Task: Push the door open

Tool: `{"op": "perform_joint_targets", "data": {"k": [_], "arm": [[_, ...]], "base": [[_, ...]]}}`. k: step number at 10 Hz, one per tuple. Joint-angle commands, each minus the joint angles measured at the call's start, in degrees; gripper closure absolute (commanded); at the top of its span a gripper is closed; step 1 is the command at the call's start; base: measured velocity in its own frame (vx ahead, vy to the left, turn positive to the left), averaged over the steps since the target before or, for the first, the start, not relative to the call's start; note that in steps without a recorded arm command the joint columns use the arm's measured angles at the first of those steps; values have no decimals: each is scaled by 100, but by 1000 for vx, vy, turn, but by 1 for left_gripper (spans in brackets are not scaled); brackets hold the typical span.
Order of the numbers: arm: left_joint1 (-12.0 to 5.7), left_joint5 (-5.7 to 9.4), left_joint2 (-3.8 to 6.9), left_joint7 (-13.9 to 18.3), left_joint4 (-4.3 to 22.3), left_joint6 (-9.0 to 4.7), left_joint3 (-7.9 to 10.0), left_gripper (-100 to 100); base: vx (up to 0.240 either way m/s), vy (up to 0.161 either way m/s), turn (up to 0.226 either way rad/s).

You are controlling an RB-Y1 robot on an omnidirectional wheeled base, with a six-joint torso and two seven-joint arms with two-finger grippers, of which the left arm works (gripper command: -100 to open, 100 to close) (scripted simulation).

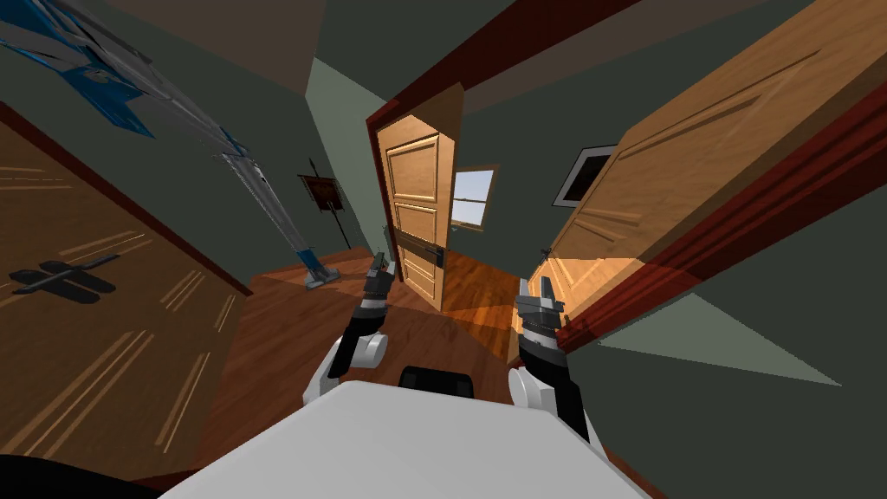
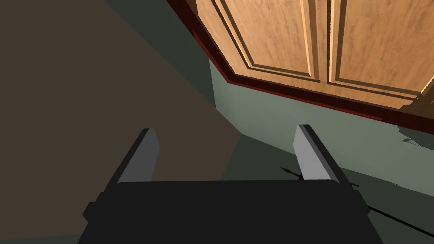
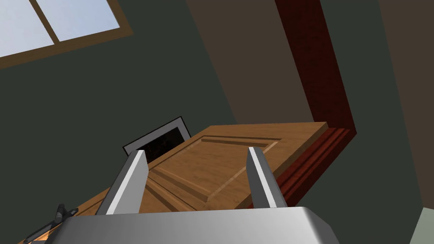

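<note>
A panelled wooden door stands swung open on my right in a dark red frame. My right gripper is beside its lower edge, close to the frame. In the right wrist view this door lies just beyond the open right gripper, with its dark handle off to one side; whether the fingers touch it I cannot tell. A second wooden door stands ajar straight ahead. My left gripper is in front of it, open, with that door's panels beyond.
A long grey and blue mop-like thing leans across the left side. A dark stand is by the far wall, with a window and a framed picture beyond. A brown panel with a dark handle is close on my left.
</note>
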Motion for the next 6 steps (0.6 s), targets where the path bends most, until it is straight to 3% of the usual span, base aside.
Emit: {"op": "perform_joint_targets", "data": {"k": [1, 6], "arm": [[-110, 0, 48, 27, 225, 55, -54, -100], [-471, 3, 184, 121, 967, 218, -244, -100]], "base": [[79, 93, -71], [91, 86, -90]]}}
